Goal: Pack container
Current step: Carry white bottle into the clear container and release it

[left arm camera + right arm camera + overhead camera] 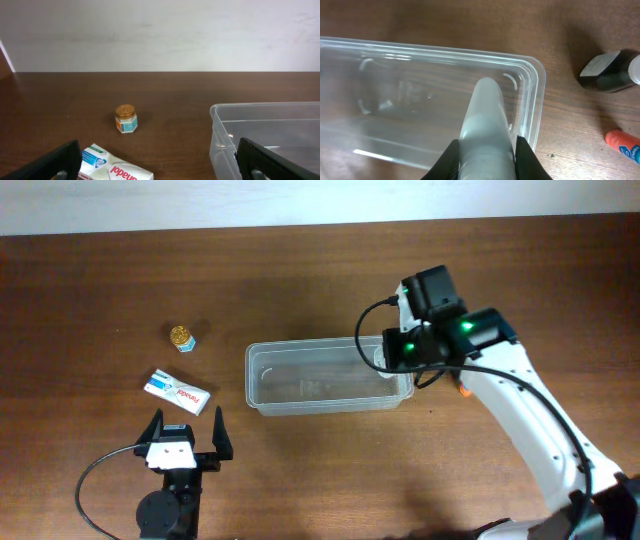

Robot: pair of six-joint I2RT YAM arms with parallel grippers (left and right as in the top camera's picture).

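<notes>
Gripping tube over container, jar, box nearby

It looks like a robotics lab test bench. A dark wood-grain counter stands against a plain white wall. Two cabled robot arms are mounted at its near edge, the left arm and the white right arm, whose green lamps are lit. A few small props are laid out: a tiny jar, a small carton and a clear container
</notes>
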